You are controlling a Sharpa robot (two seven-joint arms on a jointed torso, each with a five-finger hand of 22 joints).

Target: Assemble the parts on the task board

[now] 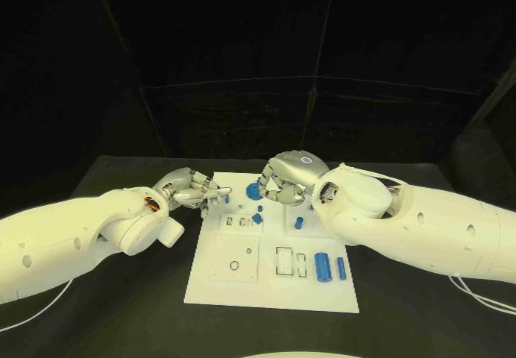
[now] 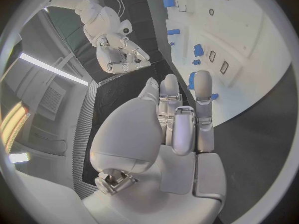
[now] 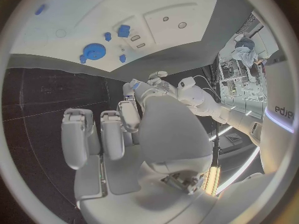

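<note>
1. Two white arms meet over the far end of the board in the head view. The left hand sits at the board's far left corner, fingers curled, with a small blue part below its fingertips; it does not pinch that part. The right hand hovers knuckles-up beside a round blue gear, its underside hidden. Two blue cylinders lie near the board's near right edge

2. Left wrist view: the left hand's fingers stretch straight toward the board's edge, and a small blue part shows just beside one of them. The hand is well above it, and nothing looks clamped, so there is no grip on it. The right hand hangs across from it

3. Right wrist view: the right hand's fingers are curled in, holding nothing, above the table near the board edge. The gear lies on the board ahead

4. Judgement: the step looks like the right hand opening to take a small part near the gear. Doing it well likely means closing thumb and finger squarely on it before lifting, keeping the left hand clear
</note>
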